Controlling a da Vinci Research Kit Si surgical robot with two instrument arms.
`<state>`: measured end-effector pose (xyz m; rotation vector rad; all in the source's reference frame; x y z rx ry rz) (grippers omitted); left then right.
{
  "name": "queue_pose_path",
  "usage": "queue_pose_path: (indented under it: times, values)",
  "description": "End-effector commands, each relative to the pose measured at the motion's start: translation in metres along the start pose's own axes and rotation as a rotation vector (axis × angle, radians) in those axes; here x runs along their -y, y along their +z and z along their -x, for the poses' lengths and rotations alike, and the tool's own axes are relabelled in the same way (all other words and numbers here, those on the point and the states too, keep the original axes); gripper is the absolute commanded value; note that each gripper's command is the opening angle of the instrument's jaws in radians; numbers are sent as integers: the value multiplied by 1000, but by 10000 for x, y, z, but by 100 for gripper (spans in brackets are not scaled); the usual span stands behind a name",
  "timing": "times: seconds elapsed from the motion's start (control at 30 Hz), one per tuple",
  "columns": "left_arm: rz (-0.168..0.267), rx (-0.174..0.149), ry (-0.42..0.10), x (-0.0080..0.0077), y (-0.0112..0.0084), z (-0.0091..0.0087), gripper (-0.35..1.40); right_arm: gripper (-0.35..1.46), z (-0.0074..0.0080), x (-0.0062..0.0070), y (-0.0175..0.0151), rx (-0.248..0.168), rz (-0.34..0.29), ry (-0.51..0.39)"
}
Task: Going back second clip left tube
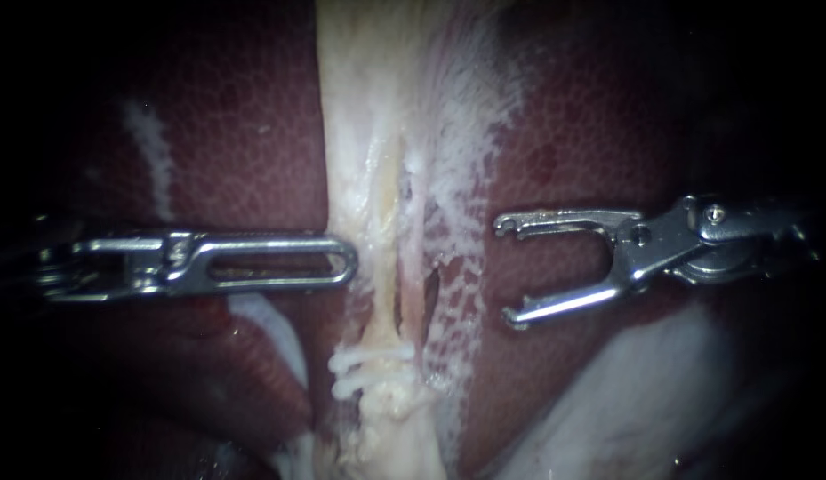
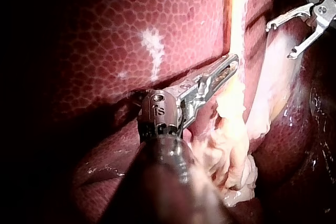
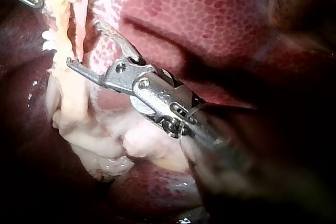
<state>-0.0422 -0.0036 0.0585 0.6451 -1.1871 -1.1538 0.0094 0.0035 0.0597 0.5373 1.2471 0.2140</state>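
Our left instrument has a shaft that sinks into darkness at the endoscope view's left edge, and the shaft of our right instrument fades out on the right. The pale band of tissue runs out of view above and below. White ridges cross it low down; we cannot tell what they are. In the right wrist view our own shaft blurs near the camera.

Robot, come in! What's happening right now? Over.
Left instrument jaws shut, tip at the pale tube. Right instrument jaws open, empty, short of the tube. Nothing in the way.
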Motion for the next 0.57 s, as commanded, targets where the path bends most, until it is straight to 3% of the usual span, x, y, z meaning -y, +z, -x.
queue_pose_path:
  times: [0.03, 0.57]
  values:
    - [1, 0, 1, 0, 1, -1, -35, 60, 0, 0, 0, 0, 0, 0]
    - [-3, -6, -4, 1, 3, -3, -35, 60, 1, 1, -3, 0, -1, 0]
